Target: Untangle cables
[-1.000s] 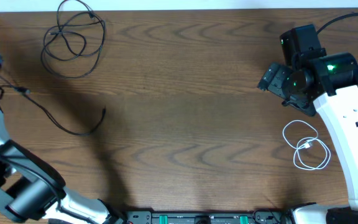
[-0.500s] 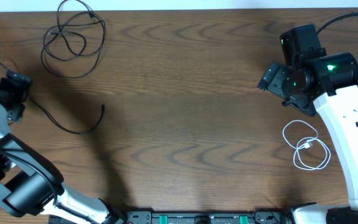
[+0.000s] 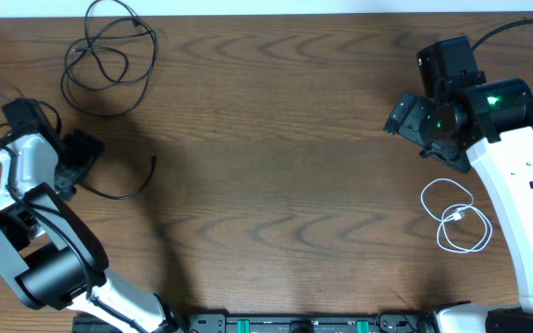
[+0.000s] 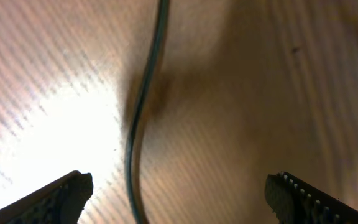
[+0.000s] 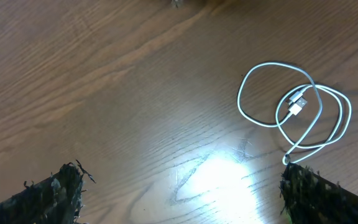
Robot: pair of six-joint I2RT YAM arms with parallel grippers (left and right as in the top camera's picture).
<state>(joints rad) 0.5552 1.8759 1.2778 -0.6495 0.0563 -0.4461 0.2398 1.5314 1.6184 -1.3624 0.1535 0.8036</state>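
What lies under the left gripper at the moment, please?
A thin black cable on the wooden table, running between the open fingers. Overhead, the left gripper hides that stretch.

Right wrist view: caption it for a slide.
Open right jaws over the wooden table, the white cable lying coiled and untouched beyond them.

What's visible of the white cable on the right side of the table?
The white cable is a thin, smooth, plastic-looking cord, loosely coiled in a few overlapping loops, with a small plug end lying inside the coil. It lies flat on the wooden table; nothing grips or touches it.
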